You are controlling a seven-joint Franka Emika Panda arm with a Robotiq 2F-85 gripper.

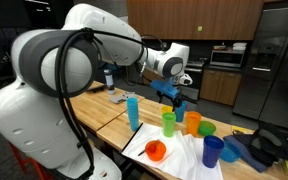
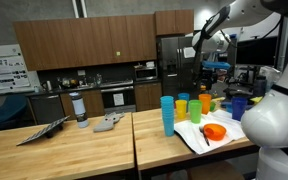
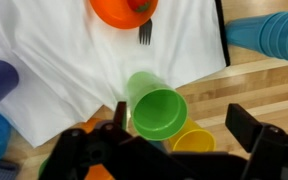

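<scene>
The fingers [image 3: 249, 128] are hanging wide open, gripping nothing, right above the upright green plastic cup [image 3: 159, 112] sitting by the white cloth [image 3: 74, 60].

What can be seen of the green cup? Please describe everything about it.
The green cup looks like smooth plastic, slightly tapered, with a round open mouth. It stands upright and seems empty, at the edge of the white cloth, close beside a yellow cup. The open end effector hangs above it without touching it.
</scene>
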